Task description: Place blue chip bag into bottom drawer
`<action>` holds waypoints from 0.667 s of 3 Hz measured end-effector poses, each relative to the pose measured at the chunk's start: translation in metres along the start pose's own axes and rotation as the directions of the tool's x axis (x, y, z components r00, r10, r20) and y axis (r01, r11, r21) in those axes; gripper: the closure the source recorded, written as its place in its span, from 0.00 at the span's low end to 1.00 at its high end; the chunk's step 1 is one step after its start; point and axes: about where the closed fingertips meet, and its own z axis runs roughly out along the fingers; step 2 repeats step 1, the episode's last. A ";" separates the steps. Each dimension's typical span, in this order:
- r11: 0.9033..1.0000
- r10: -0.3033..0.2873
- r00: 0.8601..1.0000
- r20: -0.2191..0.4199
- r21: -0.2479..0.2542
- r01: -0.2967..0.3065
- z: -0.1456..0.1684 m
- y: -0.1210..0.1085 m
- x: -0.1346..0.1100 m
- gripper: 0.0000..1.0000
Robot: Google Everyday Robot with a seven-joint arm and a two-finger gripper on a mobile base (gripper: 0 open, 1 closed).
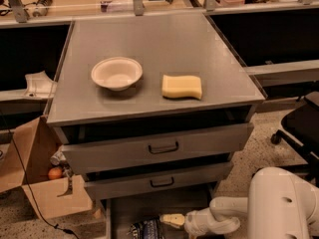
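Note:
The bottom drawer (149, 203) is pulled out at the foot of the grey cabinet, its flat grey floor showing. The blue chip bag (145, 229), dark navy with pale edges, lies on the drawer floor at the picture's bottom edge. My gripper (169, 220) reaches in from the right on a white arm (219, 220), low over the drawer, with its pale tip right beside the bag's right end. Whether it touches the bag is not clear.
On the cabinet top sit a white bowl (116, 73) and a yellow sponge (182, 86). Two handled drawers (159, 147) stand slightly open above. An open cardboard box (42, 183) with an orange stands at the left. A black chair (299, 128) is at the right.

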 end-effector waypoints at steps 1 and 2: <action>1.000 0.000 1.000 0.000 0.000 0.000 0.000 0.000 0.000 0.00; 1.000 0.000 1.000 0.000 0.000 0.000 0.000 0.000 0.000 0.00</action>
